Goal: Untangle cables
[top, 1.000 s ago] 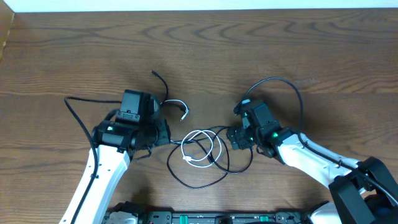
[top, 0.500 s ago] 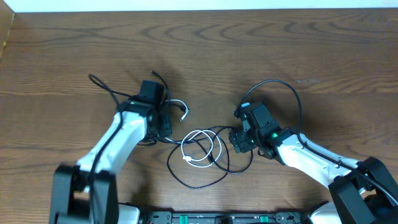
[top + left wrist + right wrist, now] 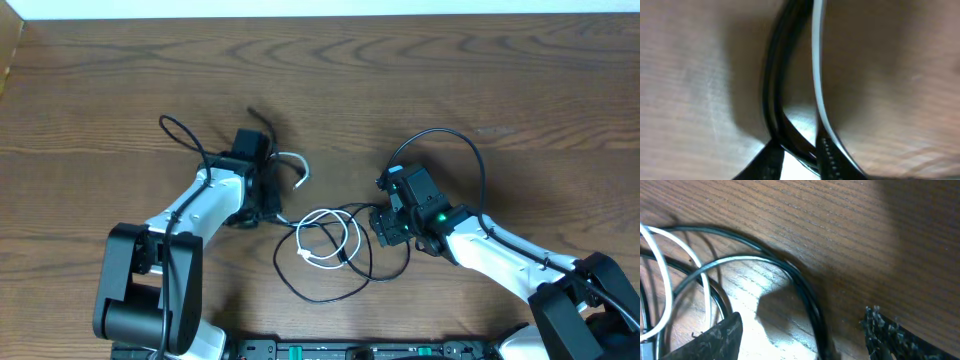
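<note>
– Where on the bench (image 3: pixel 450 70) do the cables (image 3: pixel 340 258) lie?
– Centrally, nearer the bench's near edge than its far edge: overlapping loose loops of black cables (image 3: pixel 772 75) and a white cable (image 3: pixel 816 75), between the left arm (image 3: pixel 200 205) and the right arm (image 3: pixel 490 250). Strands run leftward to the left arm, and one pale end arches just beside its wrist
– How do the left jaws stand?
– Left wrist view: still a little apart, closing on the black cables. The white cable runs just beside these; whether it too will be pinched cannot be told
– And the right jaws?
– Right wrist view: spread wide, low over the bench at the right side of the loops. One black loop (image 3: pixel 805 300) lies on the wood between them, touching neither side
</note>
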